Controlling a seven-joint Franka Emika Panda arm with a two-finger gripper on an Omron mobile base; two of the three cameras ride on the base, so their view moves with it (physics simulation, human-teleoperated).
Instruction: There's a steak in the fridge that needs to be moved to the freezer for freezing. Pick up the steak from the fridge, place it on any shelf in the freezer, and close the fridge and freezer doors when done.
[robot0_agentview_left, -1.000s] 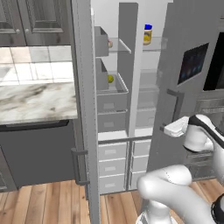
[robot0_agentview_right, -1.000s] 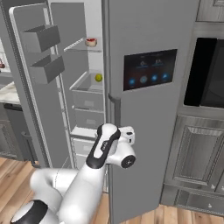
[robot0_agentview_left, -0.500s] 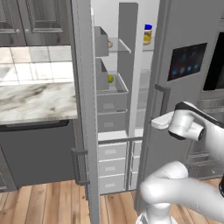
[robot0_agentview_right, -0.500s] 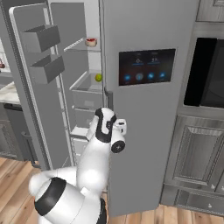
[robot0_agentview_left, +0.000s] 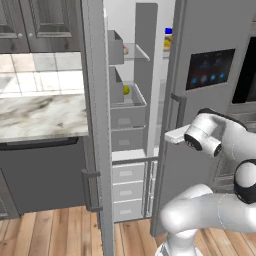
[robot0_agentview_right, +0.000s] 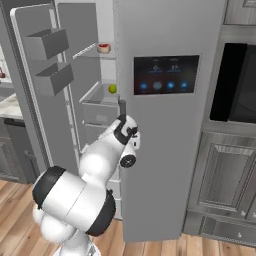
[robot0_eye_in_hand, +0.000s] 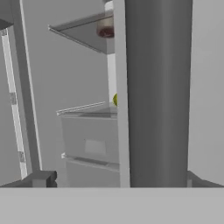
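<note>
The steak (robot0_agentview_right: 103, 48) is a small pinkish-red piece on the upper glass shelf inside the open compartment; it is also the steak (robot0_eye_in_hand: 106, 27) at the top of the hand view and the steak (robot0_agentview_left: 125, 49) in the left base view. My gripper (robot0_agentview_left: 169, 135) is at the free edge of the right door (robot0_agentview_right: 165, 150), just below its vertical handle (robot0_agentview_left: 178, 102). In the hand view the gripper (robot0_eye_in_hand: 116, 181) is open, its dark fingertips (robot0_eye_in_hand: 40, 178) spread wide, with the grey handle (robot0_eye_in_hand: 157, 87) rising close between them. Nothing is held.
The left door (robot0_agentview_left: 95, 125) stands wide open with bins (robot0_agentview_right: 47, 42) on its inside. A yellow fruit (robot0_agentview_right: 113, 88) lies on a lower shelf above the drawers (robot0_agentview_left: 129, 172). A marble counter (robot0_agentview_left: 40, 110) is at left, a dark oven (robot0_agentview_right: 235, 85) at right.
The arm has swung left and moved the right door further closed, the hand still at its handle edge. The right door's free edge has shifted a little left.
</note>
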